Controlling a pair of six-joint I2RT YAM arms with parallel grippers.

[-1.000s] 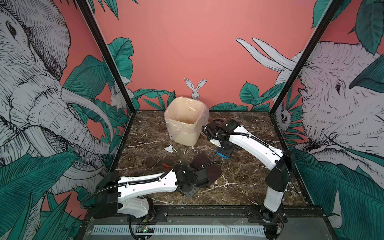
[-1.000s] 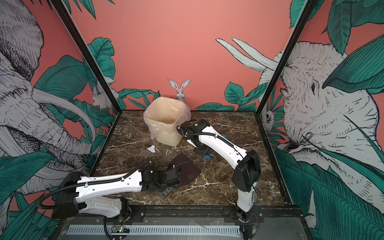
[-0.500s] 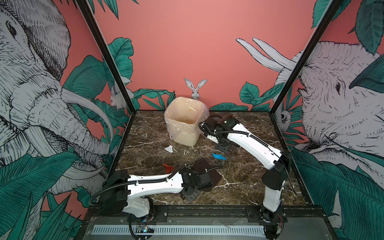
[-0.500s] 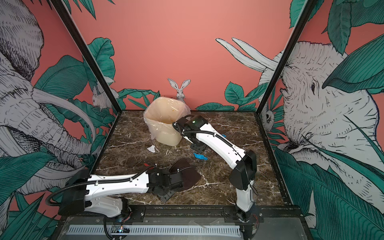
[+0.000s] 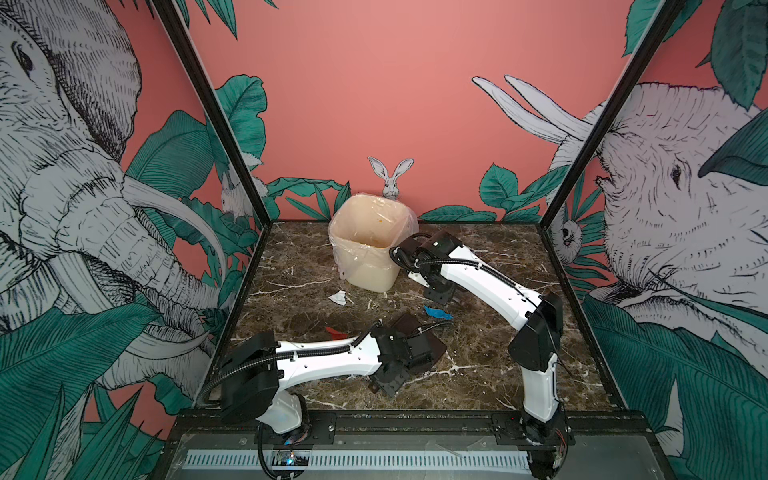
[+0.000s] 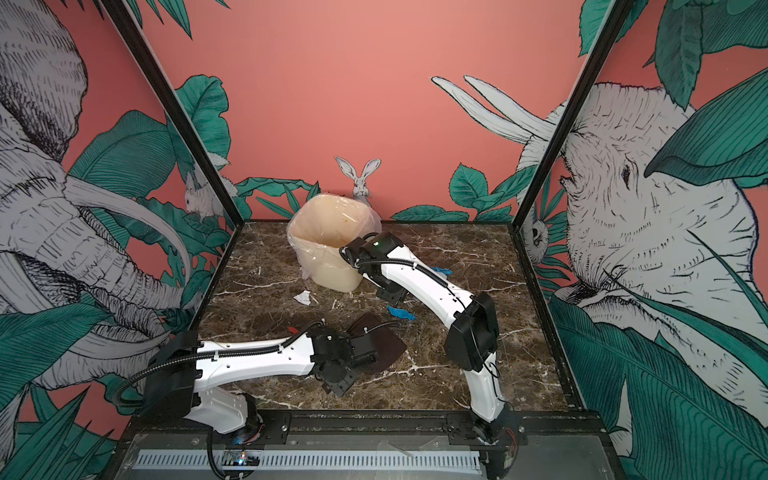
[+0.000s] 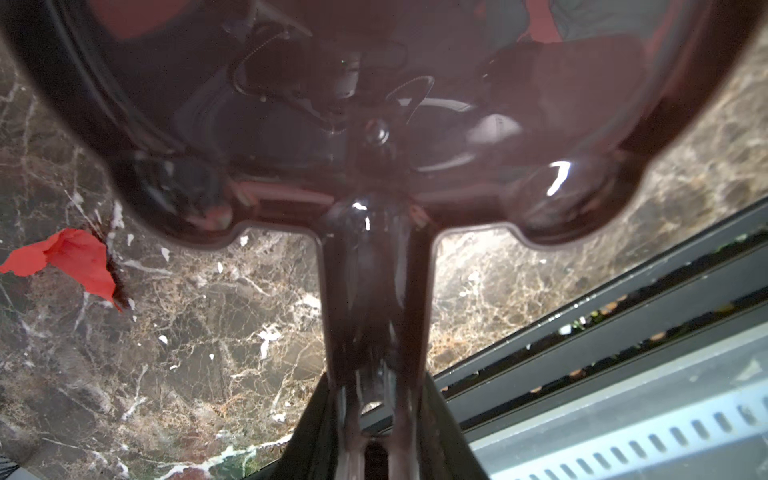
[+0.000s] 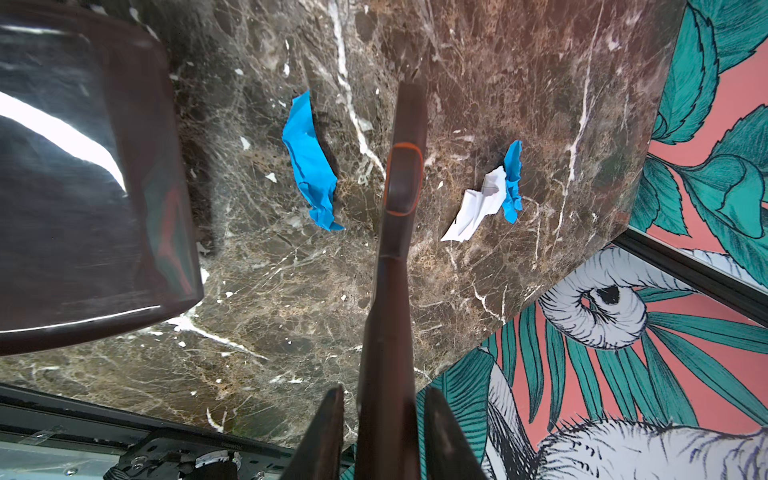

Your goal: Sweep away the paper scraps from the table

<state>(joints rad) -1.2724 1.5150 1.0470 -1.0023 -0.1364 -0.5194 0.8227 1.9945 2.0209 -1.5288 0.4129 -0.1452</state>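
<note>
right wrist: two blue paper scraps (image 8: 309, 162)

Both top views look down from above the near edge toward the far wall (image 5: 374, 104), sharing the whole table (image 5: 490, 374). Wrist cameras sit close over it.

Bright even light, soft shadows, glare on blurred glossy dustpan (image 7: 291, 124), bent edges
</note>
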